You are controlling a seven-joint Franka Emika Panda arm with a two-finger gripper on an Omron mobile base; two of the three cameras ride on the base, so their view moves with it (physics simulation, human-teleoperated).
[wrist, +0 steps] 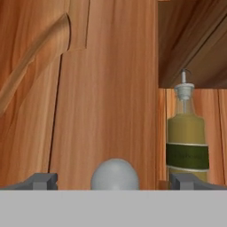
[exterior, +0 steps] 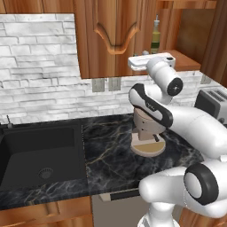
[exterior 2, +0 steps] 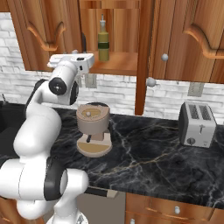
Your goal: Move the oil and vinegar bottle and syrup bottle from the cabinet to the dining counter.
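The hand (wrist: 113, 181) is raised to shelf height before the cabinet (exterior 2: 183, 35), its two fingertips (wrist: 42, 181) spread fully apart and holding nothing; in the hand view a round silver knob (wrist: 115, 174) sits between the tips, so the hand faces the closed door panel rather than the opening; the oil and vinegar bottle (wrist: 186, 133) stands just to the right of that panel, upright on the open cabinet shelf (exterior 2: 116, 63), apart from the hand. From the right base view the same bottle (exterior 2: 103, 41) stands near the front of the shelf, with the edge of a dark object showing at the left of the compartment; the syrup bottle cannot be made out.

The bottle appears to be glass, well filled: probably stiff, smooth, rather heavy for its width, breakable, and prone to tipping since it is tall and slim; the best hold is judged to be across the body at the dark label band, not the thin neck or spout.

Below, on the black marble desk (exterior 2: 148, 148), stand a tan coffee machine (exterior 2: 92, 129) and a toaster (exterior 2: 197, 124); a sink (exterior: 40, 153) lies to the left.
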